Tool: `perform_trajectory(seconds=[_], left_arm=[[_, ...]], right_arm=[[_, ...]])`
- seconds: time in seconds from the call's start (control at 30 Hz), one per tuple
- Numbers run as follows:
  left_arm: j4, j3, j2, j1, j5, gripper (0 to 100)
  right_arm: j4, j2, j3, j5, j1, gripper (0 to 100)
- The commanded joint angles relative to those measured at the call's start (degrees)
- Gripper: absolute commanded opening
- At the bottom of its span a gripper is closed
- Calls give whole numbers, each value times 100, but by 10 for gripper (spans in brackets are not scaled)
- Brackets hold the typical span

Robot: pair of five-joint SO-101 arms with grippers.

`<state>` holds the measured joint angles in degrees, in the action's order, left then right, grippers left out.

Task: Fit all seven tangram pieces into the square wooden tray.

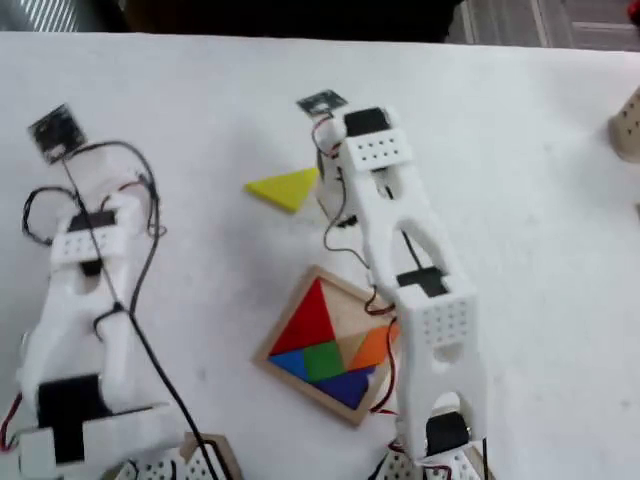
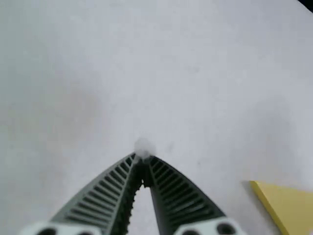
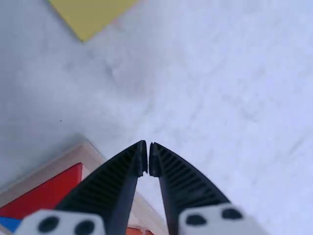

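Tangram tray (image 1: 283, 318) set cornerwise on white table (image 1: 520, 170), near the middle of the high view, partly under the right arm. Inside: red triangle (image 1: 308, 315), green piece (image 1: 322, 358), orange piece (image 1: 372, 346), blue pieces (image 1: 348, 386); bare wood between red and orange. Yellow triangle (image 1: 285, 188) flat on table, outside tray, well apart from it. Left gripper (image 2: 143, 165): fingers pressed together, holding nothing, over bare table near yellow triangle. Right gripper (image 3: 147, 157): fingers together, empty, close to a tray corner.
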<state>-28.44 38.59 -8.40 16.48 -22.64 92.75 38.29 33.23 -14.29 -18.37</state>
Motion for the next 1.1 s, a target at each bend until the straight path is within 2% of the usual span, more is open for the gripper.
perform_trajectory(seconds=[0.0,0.2,0.3,0.5,0.7,0.9,1.07], left_arm=[[-114,-1468,857,-382,659,20],[-105,-2857,2114,-637,730,20],[-105,-3341,2659,-980,765,20],[-105,-4123,3530,-1481,774,20],[-105,-4862,4303,-1710,818,20],[-123,-5187,4945,-2062,2224,21],[-149,-5160,5138,-2343,2365,21]], right_arm=[[-1165,-1121,-1811,9,295,17],[-2343,-1912,-3684,9,330,17],[-2668,-2167,-4299,0,400,17],[-2862,-2387,-4941,-431,673,17],[-2985,-2387,-5064,-475,875,17],[-3099,-2387,-5108,-475,840,17],[-3099,-2387,-5108,-475,840,17]])
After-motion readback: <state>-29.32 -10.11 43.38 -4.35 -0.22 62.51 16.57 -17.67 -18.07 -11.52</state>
